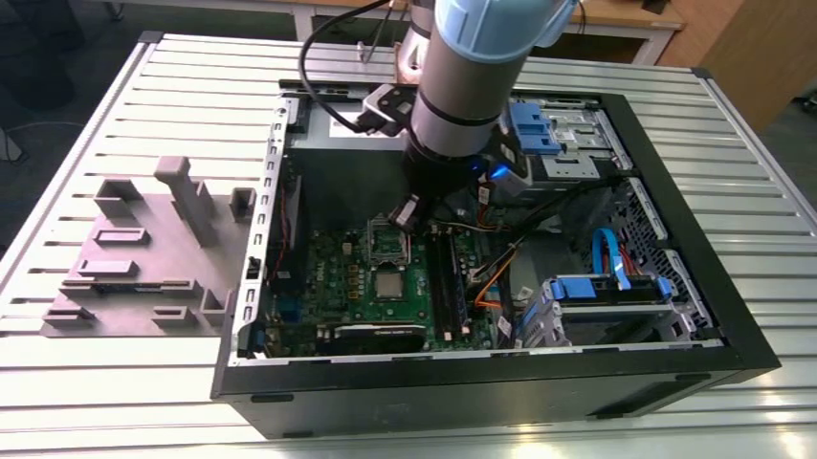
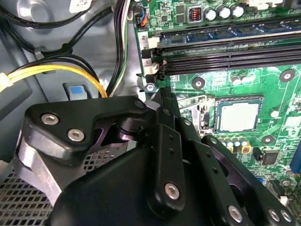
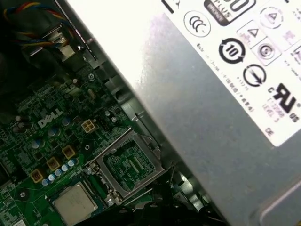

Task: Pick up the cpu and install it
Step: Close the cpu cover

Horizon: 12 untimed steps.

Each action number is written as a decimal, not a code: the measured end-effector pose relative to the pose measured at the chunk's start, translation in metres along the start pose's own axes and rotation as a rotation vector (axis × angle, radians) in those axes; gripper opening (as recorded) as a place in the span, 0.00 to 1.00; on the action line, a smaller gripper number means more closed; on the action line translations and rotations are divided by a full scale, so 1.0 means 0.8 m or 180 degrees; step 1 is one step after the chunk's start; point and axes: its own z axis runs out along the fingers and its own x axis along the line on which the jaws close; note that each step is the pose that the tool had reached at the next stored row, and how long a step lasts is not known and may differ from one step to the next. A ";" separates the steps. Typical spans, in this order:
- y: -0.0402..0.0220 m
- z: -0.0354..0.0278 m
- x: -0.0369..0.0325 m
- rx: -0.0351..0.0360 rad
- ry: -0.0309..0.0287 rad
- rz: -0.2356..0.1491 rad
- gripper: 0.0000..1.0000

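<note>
Cpu [image 2: 238,117] seated flat on the green motherboard [image 2: 263,89]; claw [image 2: 162,96] near it, shut on nothing. First wrist view adds the open hinged frame [image 3: 129,162] adjoining the cpu.

The motherboard [image 1: 335,277] is deep green, freckled with tiny silver and yellow parts. The cpu [image 1: 386,284] is pale silver. The case [image 1: 511,382] is black, the tray [image 1: 141,258] flat grey, the table [image 1: 128,105] pale and ribbed. The wires [image 2: 51,69] are of several colours.

Silver-grey arm [image 1: 457,91], pale-blue joint caps [image 1: 504,21], black screwed end effector [image 2: 162,109]
</note>
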 end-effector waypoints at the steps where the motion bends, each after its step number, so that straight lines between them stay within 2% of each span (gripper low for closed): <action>1: 0.0008 0.0008 0.0006 0.0000 0.0000 0.0000 0.10; 12: 0.0013 0.0039 -0.0003 0.0000 0.0000 0.0001 0.10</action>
